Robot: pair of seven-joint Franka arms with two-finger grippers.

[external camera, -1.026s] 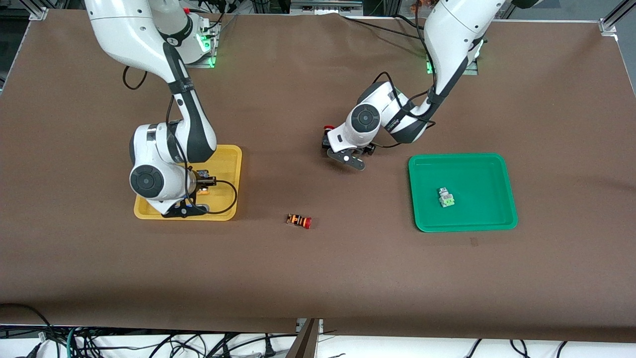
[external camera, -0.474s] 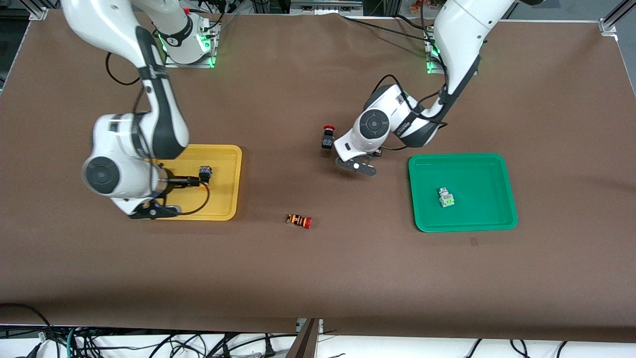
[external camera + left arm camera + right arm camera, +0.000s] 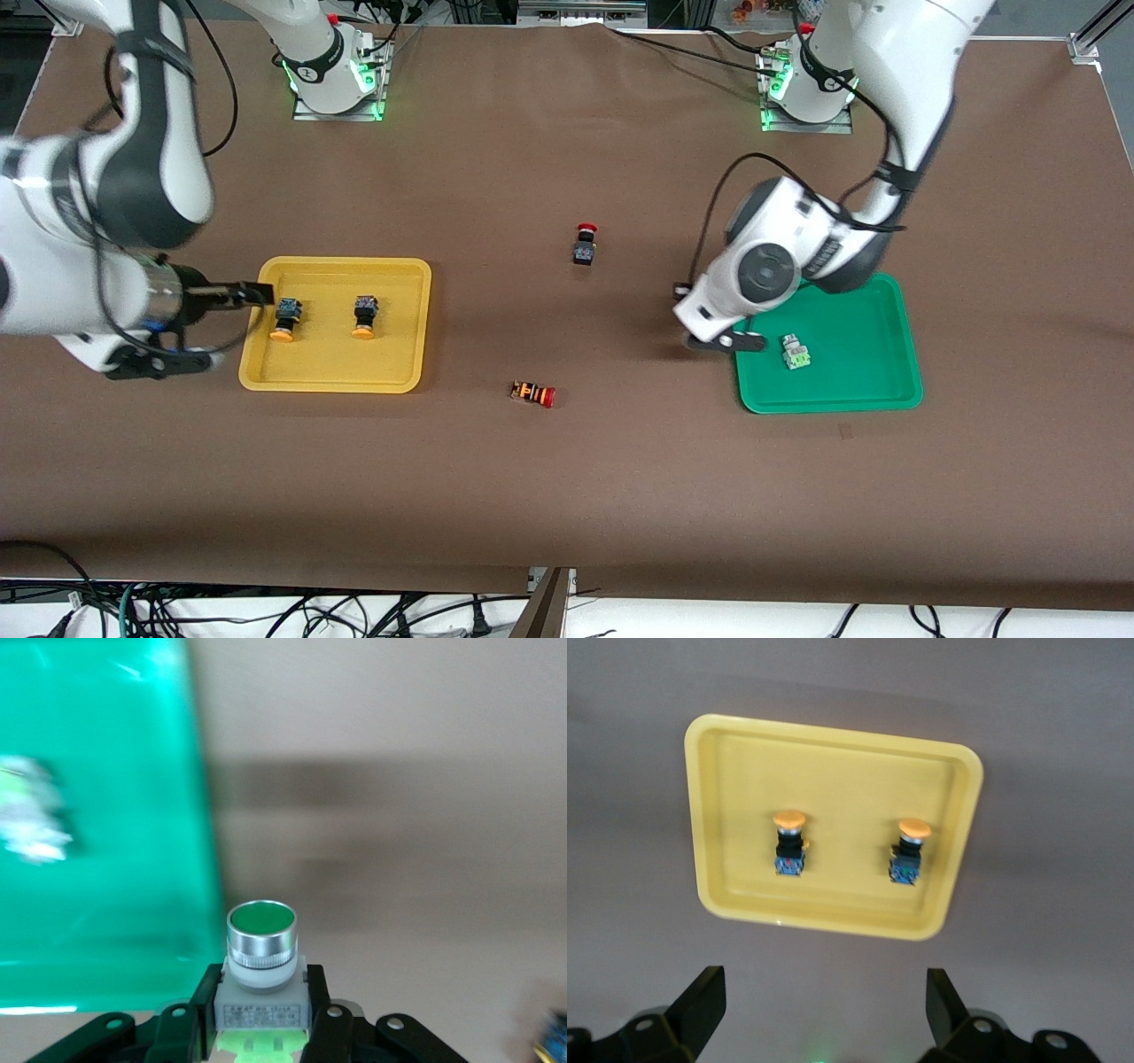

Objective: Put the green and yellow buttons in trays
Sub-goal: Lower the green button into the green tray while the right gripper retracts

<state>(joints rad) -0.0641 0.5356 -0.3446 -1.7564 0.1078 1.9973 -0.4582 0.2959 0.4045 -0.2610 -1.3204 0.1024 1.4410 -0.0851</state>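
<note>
Between the left claw's (image 3: pixel 261 1028) fingers sits a green button (image 3: pixel 261 952).

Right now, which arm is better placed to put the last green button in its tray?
Left: its gripper already holds the green button beside the green tray. The right gripper is open above the yellow tray.

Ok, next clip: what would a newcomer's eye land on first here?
Probably the two bright trays: the yellow tray toward the right arm's end holds two yellow-capped buttons, and the green tray toward the left arm's end holds one green button. Next, the left gripper grips another green-capped button over the green tray's edge, while the right gripper hangs open.
</note>
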